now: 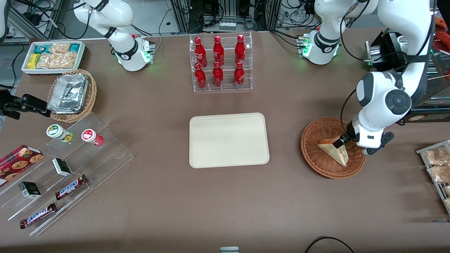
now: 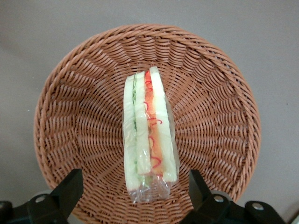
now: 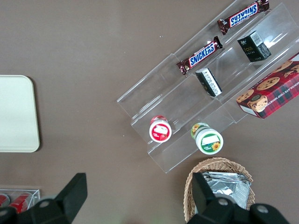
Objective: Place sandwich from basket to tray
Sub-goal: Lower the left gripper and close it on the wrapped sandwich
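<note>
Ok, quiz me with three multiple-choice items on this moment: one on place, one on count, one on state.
1. Where is the sandwich?
A. on the tray
B. in the basket
C. on the bare table

2. How many red bottles stand in the clear rack?
A. four
B. six
C. eight

3. How does the gripper stand?
A. open, above the sandwich
B. shut on the sandwich
C. over the tray

Answers:
1. B, it lies on the basket's weave.
2. B, the red bottles fill the clear rack in two rows of three.
3. A, the wrist view shows gaps at both jaws; the tray is bare.
</note>
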`<state>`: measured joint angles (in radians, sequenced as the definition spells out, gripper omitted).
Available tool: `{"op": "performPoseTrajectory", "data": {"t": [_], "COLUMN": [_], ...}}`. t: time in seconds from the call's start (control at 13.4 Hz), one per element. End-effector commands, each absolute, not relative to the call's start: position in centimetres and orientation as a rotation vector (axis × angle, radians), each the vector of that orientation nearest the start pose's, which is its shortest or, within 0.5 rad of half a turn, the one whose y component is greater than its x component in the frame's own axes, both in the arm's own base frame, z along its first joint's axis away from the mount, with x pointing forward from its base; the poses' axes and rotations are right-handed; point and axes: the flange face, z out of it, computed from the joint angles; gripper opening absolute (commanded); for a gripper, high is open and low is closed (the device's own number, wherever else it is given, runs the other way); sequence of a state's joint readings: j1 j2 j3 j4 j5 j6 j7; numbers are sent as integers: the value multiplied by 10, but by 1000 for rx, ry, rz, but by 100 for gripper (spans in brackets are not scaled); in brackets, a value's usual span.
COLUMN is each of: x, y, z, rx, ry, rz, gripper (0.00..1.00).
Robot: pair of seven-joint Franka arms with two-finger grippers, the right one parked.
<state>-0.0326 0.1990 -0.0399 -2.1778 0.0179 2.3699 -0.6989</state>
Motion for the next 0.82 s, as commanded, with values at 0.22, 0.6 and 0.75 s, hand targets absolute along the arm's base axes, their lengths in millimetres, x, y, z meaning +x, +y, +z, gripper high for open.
{"op": "performPoseTrajectory", "data": {"t": [0.22,0.6,0.75], "x": [558,559,559], "y": [-44,-45,-46], "z": [279,265,264], "rx": [-2981,-2981,-2970], "ry": [-1007,-1011,-1043], "rz": [-34,-28,-28], "gripper": [100,100,67]}}
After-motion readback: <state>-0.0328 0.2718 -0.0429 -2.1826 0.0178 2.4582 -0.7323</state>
